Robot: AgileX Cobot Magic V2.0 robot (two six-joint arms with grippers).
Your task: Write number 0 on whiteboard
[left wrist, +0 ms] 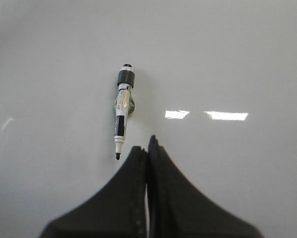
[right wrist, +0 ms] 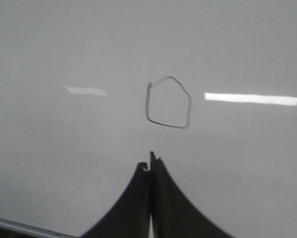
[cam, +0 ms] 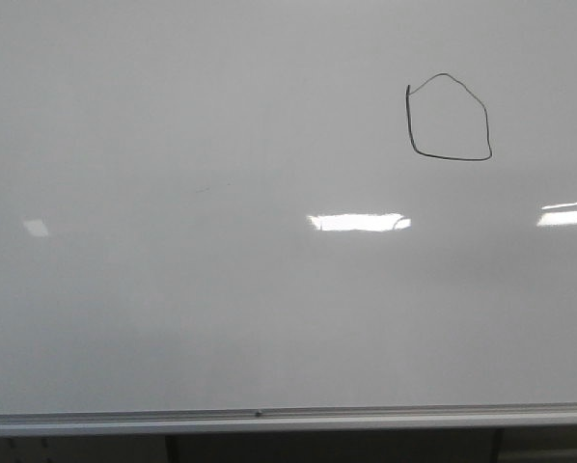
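The whiteboard (cam: 221, 309) fills the front view. The number 0 (cam: 449, 157) is a thin black closed loop with a peaked top, at the board's upper right. It also shows in the right wrist view (right wrist: 169, 125), just beyond my right gripper (right wrist: 150, 163), which is shut and empty. My left gripper (left wrist: 146, 148) is shut and empty. An uncapped black-and-white marker (left wrist: 122, 111) lies on the white surface just off its fingertips, tip toward the gripper. Neither gripper nor the marker shows in the front view.
A silver aluminium rail (cam: 269, 418) runs along the board's lower edge, and a piece of it shows in the right wrist view (right wrist: 14, 225). Bright rectangular light reflections (cam: 358, 222) lie across the board's middle.
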